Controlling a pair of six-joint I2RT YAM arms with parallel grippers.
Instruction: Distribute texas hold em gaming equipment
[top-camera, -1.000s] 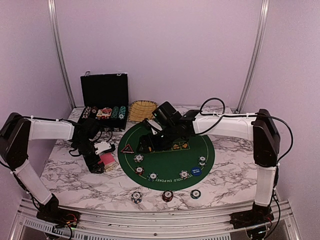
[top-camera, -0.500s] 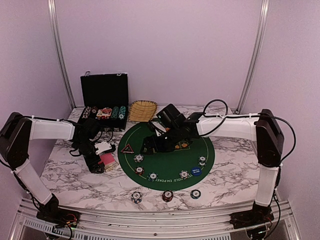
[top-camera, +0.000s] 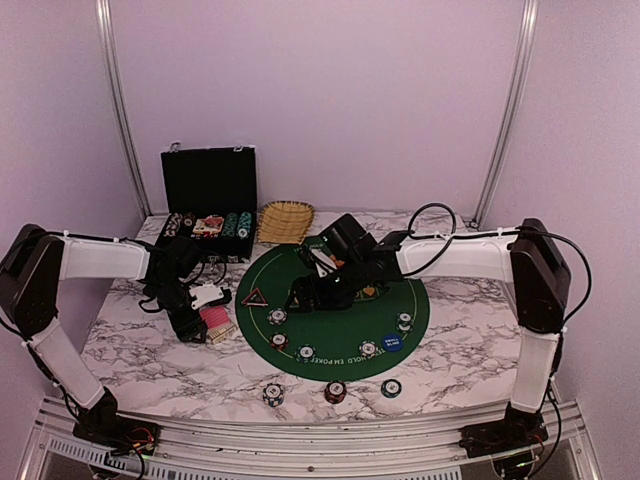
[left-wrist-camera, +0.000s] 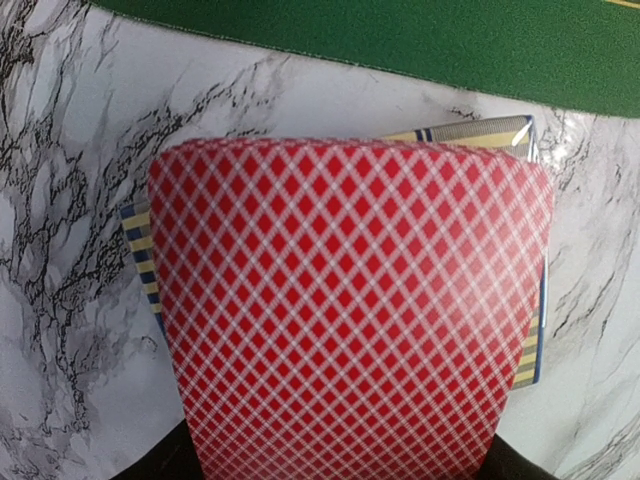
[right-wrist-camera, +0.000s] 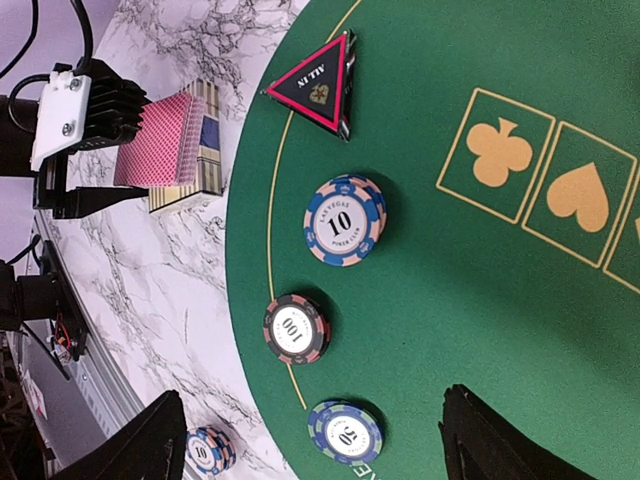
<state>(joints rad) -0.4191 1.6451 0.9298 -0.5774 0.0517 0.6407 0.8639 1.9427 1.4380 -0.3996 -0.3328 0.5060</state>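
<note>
Between left gripper's closing fingers: red-backed playing card (left-wrist-camera: 350, 310), striped box (left-wrist-camera: 140, 255) beneath. Below right gripper (right-wrist-camera: 322, 435), fingers (right-wrist-camera: 150, 450) spread, arm outstretched: poker chips (right-wrist-camera: 345, 220), green felt (right-wrist-camera: 480, 300).

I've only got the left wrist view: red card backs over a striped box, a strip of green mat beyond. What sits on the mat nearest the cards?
Observer: The black-red triangle marker lies just inside the mat edge, on the side toward the cards.
Operator: Any chips near it?
Observer: A 10 chip, then a 100 chip, along the same rim.
Operator: And the right tool?
Observer: The right tool hovers open over the mat, holding nothing.
</note>
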